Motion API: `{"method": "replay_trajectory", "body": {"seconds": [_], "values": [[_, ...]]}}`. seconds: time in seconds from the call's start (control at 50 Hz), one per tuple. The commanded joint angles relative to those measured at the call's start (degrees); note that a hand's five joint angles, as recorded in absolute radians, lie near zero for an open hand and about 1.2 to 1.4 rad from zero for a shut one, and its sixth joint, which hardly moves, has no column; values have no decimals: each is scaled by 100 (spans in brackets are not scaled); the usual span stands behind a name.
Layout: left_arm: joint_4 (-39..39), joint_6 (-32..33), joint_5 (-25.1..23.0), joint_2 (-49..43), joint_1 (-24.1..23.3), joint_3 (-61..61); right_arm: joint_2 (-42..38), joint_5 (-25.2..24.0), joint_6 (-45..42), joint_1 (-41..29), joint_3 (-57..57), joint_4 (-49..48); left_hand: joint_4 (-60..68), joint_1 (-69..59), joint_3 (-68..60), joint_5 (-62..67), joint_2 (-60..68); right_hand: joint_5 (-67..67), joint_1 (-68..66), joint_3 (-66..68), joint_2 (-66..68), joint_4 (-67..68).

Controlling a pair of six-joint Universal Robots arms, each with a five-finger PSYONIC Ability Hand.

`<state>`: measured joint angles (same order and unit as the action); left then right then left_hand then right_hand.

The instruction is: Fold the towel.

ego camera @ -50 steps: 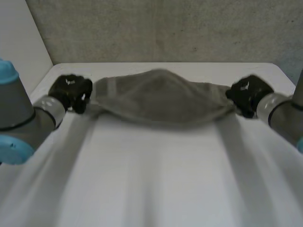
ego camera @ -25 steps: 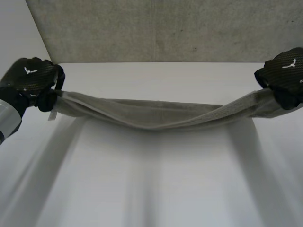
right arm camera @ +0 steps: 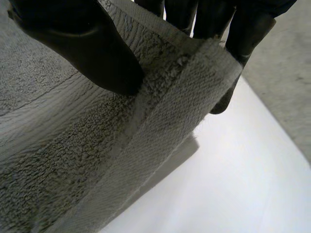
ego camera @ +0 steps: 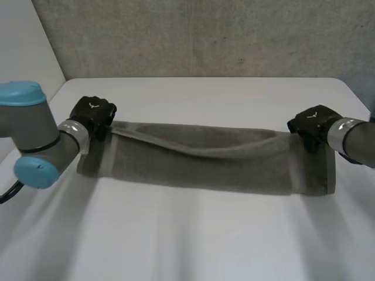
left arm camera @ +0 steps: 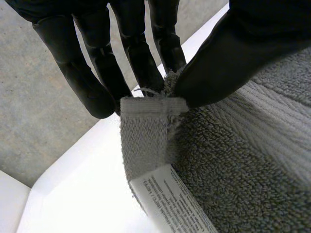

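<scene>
The left hand (ego camera: 92, 114) pinched one corner of the towel (ego camera: 199, 161) between thumb and fingers; the right hand (ego camera: 312, 123) pinched the opposite corner. Earlier stretched aloft, the towel lay on the counter (ego camera: 193, 234).

in the head view the left hand (ego camera: 92, 113) and the right hand (ego camera: 313, 122) showed their backs, and the fingers beneath were hidden where they met the towel (ego camera: 199, 167). the left arm (ego camera: 29, 137) and the right arm (ego camera: 358, 140) were cut off by the picture's sides. the table (ego camera: 193, 240) was cut off at its near edge. the towel's upper fold hid the cloth under it. in the left wrist view the print on the label (left arm camera: 167, 201) was too small to read, and label and towel ran out past the edge. in the right wrist view the fingers (right arm camera: 245, 34) were partly hidden behind the towel's corner, and the thumb (right arm camera: 82, 43) covered part of the cloth.
</scene>
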<state>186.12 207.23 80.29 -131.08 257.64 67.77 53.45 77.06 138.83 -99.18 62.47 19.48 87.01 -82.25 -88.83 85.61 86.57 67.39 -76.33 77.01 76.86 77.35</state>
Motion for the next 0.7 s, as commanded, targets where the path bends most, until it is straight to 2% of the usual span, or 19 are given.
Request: {"method": "replay_trajectory", "body": {"seconds": [0.02, 0.06, 0.18, 0.28, 0.38, 0.4, 0.42, 0.44, 0.46, 0.48, 0.5, 0.6, 0.7], "values": [[56, 116, 49, -524, -153, -660, -441, 292, 66, -128, -253, -1043, -701, 225, 883, -1561, -657, 261, -367, 299, 314, 265], [143, 124, 75, -717, -170, -852, -546, 537, 75, -197, -261, -1550, -701, 225, 883, -1561, -657, 261, -367, 299, 314, 265], [266, 124, 232, -1042, -188, -1221, -765, 687, 83, -259, -305, -2202, -701, 225, 883, -1561, -657, 261, -367, 299, 314, 265], [319, 124, 557, -1279, -188, -1599, -915, 714, 110, -286, -393, -2440, -701, 225, 883, -1561, -657, 261, -367, 299, 314, 265], [319, 124, 594, -1447, -197, -1793, -1099, 740, 92, -303, -516, -2458, -701, 225, 883, -1561, -657, 261, -367, 299, 314, 265], [319, 133, 576, -1464, -197, -1776, -1143, 758, 92, -329, -525, -2458, -1199, 722, 1380, -2059, -1154, -449, 343, -411, -396, -445], [319, 133, 576, -1465, -197, -1776, -1144, 758, 92, -330, -525, -2458, -1204, 727, 1385, -2064, -1159, -456, 350, -418, -403, -452], [319, 133, 567, -1473, -206, -1724, -1170, 819, 92, -347, -525, -2440, -3585, 3109, 3766, -4445, -3541, -3520, 3414, -3482, -3467, -3517], [319, 133, 567, -1473, -206, -1723, -1170, 819, 92, -347, -525, -2440, -3609, 3132, 3790, -4469, -3565, -3551, 3445, -3513, -3498, -3547], [319, 133, 576, -1473, -223, -1671, -1179, 915, 83, -356, -516, -2440, -5991, 5514, 6172, -6851, -5946, -5650, 5543, -5611, -5596, -5646], [328, 142, 593, -1465, -267, -1609, -1179, 1029, 75, -365, -516, -2440, -7701, 7225, 7883, -8561, -7657, -6739, 6633, -6701, -6686, -6735], [442, 142, 593, -1403, -320, -1451, -1135, 1241, 92, -374, -499, -2431, -7701, 7225, 7883, -8561, -7657, -6739, 6633, -6701, -6686, -6735], [556, 116, 602, -1141, -329, -1223, -1013, 1224, 127, -400, -368, -2431, -7701, 7225, 7883, -8561, -7657, -6739, 6633, -6701, -6686, -6735]]}}
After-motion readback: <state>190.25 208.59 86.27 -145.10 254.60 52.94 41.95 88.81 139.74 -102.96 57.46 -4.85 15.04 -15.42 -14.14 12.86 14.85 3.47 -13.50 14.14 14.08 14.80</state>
